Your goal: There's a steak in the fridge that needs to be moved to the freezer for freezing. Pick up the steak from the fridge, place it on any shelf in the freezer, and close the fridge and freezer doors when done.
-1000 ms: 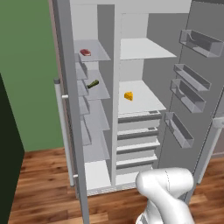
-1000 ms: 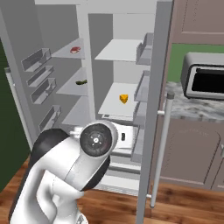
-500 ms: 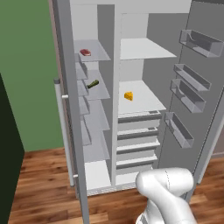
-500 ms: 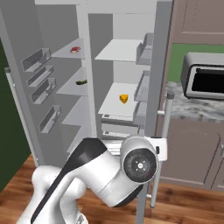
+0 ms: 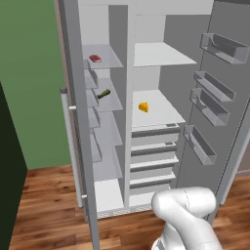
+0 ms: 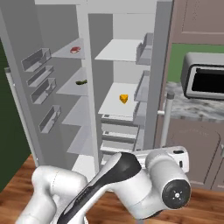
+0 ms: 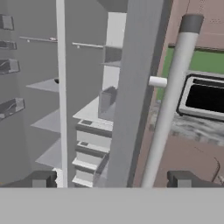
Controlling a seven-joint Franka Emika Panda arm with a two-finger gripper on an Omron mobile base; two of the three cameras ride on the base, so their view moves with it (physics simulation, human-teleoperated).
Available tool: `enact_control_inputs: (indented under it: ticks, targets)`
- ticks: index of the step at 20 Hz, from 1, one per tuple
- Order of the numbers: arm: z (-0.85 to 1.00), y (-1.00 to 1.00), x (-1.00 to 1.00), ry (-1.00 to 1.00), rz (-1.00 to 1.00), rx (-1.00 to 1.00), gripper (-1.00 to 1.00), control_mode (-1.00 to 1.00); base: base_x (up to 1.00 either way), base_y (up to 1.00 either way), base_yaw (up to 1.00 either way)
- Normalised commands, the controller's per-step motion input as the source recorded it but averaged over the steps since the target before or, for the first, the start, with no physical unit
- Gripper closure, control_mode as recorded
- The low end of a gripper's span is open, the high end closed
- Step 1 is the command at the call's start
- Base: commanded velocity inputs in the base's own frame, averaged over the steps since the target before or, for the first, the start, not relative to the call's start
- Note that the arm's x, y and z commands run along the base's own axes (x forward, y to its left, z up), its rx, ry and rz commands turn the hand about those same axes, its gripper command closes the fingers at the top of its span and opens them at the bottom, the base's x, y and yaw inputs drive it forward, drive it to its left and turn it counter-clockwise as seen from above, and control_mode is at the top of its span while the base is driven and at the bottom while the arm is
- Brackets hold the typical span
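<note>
The steak lies flat on the top shelf of the narrow freezer compartment. To its right is the wider fridge, with white shelves and drawers. Both doors stand swung out: the freezer door on the left, the fridge door on the right. My gripper is open with nothing between its fingertips. It hangs low in front of the fridge door's edge and faces its silver bar handle.
A yellow cheese wedge rests on a fridge shelf. A small green vegetable lies on a freezer shelf below the steak. A microwave stands on the stone counter right of the fridge door.
My arm has swung to the right and lower in the right base view, toward the fridge door. The steak, both doors and the base have not moved.
</note>
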Motion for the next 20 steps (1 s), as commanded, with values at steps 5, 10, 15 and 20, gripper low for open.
enact_control_inputs:
  ticks: [5, 10, 15, 20]
  targets:
    - [-0.29, -0.31, 0.50, 0.01, 0.22, 0.00, -1.00, -1.00, 0.00, 0.00, 0.00]
    - [-0.31, -0.33, 0.52, 0.00, 0.29, 0.00, -1.00, -1.00, 0.00, 0.00, 0.00]
    - [-0.22, -0.39, 0.47, -0.05, 0.26, 0.02, -1.00, -1.00, 0.00, 0.00, 0.00]
    - [-0.15, -0.25, 0.47, -0.01, 0.19, 0.02, -1.00, -1.00, 0.00, 0.00, 0.00]
